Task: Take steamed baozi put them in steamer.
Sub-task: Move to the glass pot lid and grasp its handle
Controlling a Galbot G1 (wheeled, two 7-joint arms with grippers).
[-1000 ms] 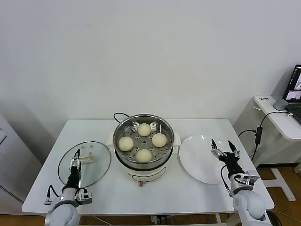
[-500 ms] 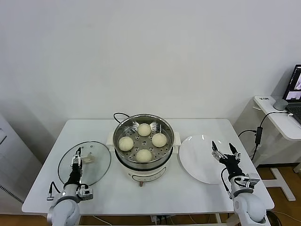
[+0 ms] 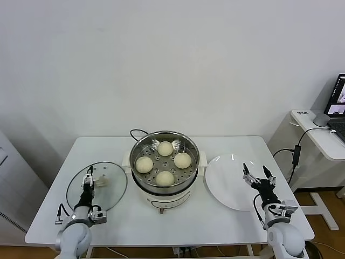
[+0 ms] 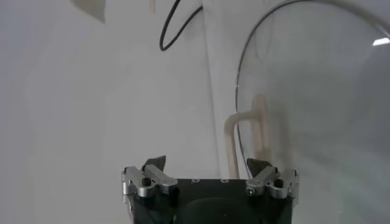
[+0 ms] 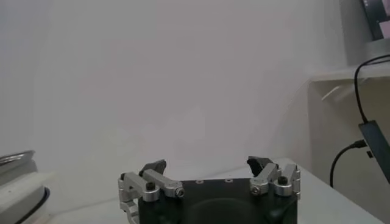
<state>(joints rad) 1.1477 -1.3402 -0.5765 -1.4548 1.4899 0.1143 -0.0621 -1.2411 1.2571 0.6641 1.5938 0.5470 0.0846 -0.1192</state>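
Nearest you, both arms sit low at the front edge of the table (image 3: 215,216). Your left gripper (image 3: 87,180) hangs over the left part of the glass lid (image 3: 97,186), jaws spread apart, nothing between them. In the left wrist view the two fingertips (image 4: 154,163) stand wide, with the lid's cream handle (image 4: 247,131) just ahead of them and a black cord (image 4: 177,24) farther off.

Your right gripper (image 3: 255,174) is at the near right edge of the white plate (image 3: 229,181), jaws also spread wide and holding nothing. The right wrist view shows both fingertips (image 5: 153,167) well apart against the white wall, with the steamer's rim just visible at one side.

Plate: bare, lying just right of the steamer. Lid: flat on the table, just left of the steamer, handle up.

Mid-table: the steamer (image 3: 164,186) stands between lid and plate, open-topped, steel pot on its cream base. All four baozi (image 3: 165,178) rest on the perforated tray inside, set in a rough diamond: one near, one left, one right, one far. They sit close together; whether any touch you cannot tell.

Behind the steamer the cord loops toward the wall. Far right, off your table, a side desk (image 3: 318,135) carries a laptop (image 3: 338,102) and a mouse.
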